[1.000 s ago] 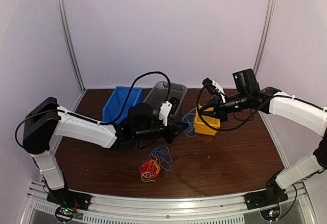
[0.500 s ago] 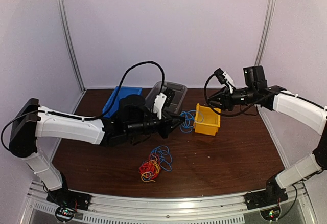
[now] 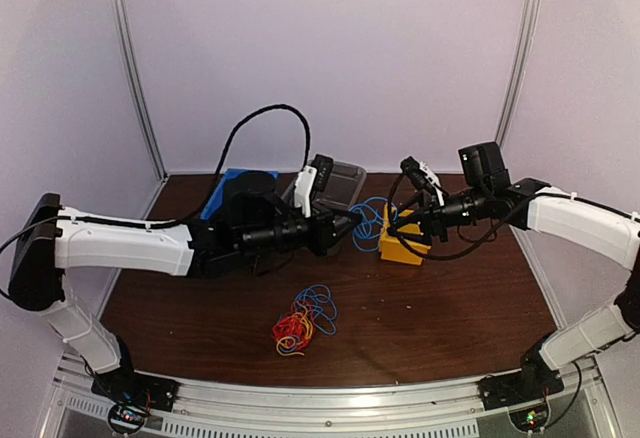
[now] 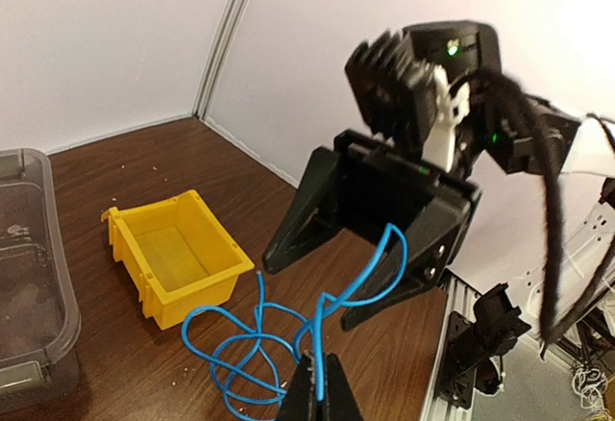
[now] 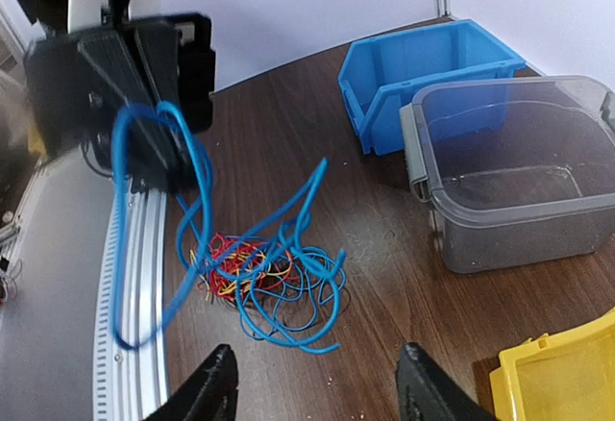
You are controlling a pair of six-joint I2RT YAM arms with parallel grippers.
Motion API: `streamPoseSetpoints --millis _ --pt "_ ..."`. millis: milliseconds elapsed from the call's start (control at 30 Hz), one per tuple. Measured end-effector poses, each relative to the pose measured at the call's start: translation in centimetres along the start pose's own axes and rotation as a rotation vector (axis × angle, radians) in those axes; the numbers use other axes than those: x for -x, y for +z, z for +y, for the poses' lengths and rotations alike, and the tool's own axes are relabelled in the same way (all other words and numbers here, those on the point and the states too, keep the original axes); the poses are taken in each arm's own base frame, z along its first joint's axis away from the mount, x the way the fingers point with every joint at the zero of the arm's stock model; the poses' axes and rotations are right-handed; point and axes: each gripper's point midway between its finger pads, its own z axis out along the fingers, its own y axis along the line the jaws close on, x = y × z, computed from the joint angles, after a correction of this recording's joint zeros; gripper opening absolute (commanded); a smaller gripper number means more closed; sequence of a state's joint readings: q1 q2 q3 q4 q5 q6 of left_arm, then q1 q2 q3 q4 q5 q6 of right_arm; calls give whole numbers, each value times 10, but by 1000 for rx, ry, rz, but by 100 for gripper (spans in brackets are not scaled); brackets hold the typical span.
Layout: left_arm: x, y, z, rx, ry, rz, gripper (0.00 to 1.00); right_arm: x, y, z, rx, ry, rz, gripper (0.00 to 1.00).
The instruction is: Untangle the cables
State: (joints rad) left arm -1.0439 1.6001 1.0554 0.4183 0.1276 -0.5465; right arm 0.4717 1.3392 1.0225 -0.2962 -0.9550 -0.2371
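Both aloft, facing | left tool (image 4: 320,384) pinching blue cable (image 4: 258,301) | right tool (image 5: 318,388) spread

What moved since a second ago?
The left gripper, shut on the blue wire, rose a bit higher above the table. The open right gripper swung away to the right, then came back up to the wire. The pile of wires, yellow bin, blue bin and grey tub stayed put.
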Motion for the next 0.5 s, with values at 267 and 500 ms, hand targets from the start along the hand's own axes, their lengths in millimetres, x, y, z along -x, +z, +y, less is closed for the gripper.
streamPoseSetpoints --millis 267,500 --pt "42 -26 -19 -44 -37 -125 0 -36 17 16 87 -50 68 68" --pt "53 -31 -23 -63 -56 -168 0 -22 26 22 171 -5 4 70"
